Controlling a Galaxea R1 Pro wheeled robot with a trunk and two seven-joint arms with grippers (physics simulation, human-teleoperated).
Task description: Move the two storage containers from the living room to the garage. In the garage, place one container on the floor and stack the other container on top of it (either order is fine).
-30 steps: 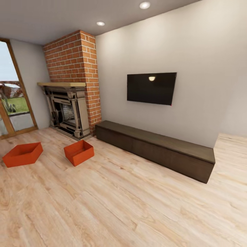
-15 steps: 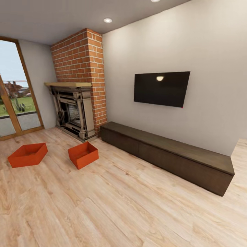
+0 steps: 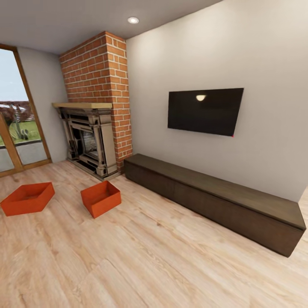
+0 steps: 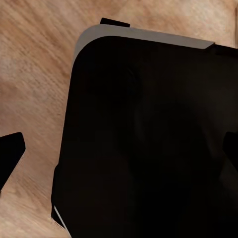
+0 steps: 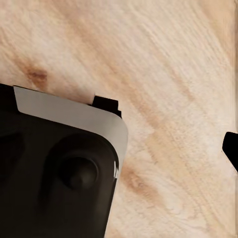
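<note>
Two orange-red storage containers point(image 3: 101, 198) point(image 3: 27, 198) lay apart on the plank floor point(image 3: 162, 256) before the brick fireplace point(image 3: 92, 141), the nearer beside its hearth; gripper openings could not be told; driving in askew risked shoving either box.

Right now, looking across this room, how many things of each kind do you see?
Orange-red lidless rectangular storage containers: 2
Red-brick fireplace: 1
Black wall TV: 1
Long dark low bench: 1
Total: 5

2 orange-red containers point(image 3: 101, 198), red-brick fireplace point(image 3: 96, 85), black TV point(image 3: 204, 110), pale wood-plank floor point(image 3: 149, 256).
</note>
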